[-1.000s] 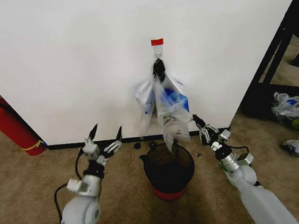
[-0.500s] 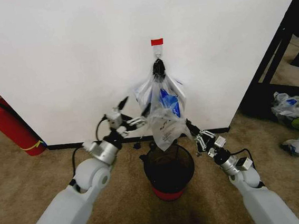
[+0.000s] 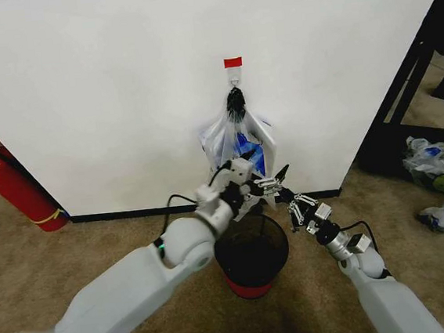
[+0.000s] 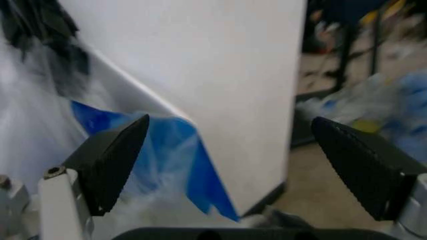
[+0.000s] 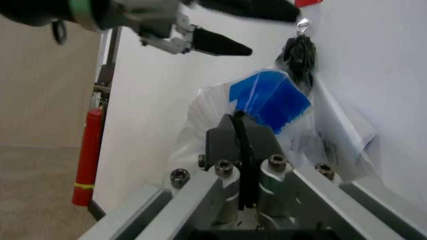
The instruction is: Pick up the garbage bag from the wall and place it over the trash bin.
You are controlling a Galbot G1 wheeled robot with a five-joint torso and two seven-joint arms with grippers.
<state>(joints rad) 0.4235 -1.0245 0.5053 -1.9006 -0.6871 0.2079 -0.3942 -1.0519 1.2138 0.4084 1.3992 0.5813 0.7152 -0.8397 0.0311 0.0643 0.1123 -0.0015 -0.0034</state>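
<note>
On the white wall, a hook under red tape carries the translucent garbage bag, with blue patches and a black knot at its top. Below it stands the black mesh trash bin with a red base. My left arm reaches across the bin. Its gripper is open at the bag's lower part, and the blue and white plastic lies just beyond its spread fingers. My right gripper is at the bag's lower right edge, fingers shut on the plastic.
A red fire extinguisher leans at the wall's left end. A black shelf frame stands on the right, with stuffed plastic bags on the carpet beside it. Open carpet lies to either side of the bin.
My left arm has swung from the left of the bin across to the bag, staying open. The right gripper has stayed shut and barely moved.
</note>
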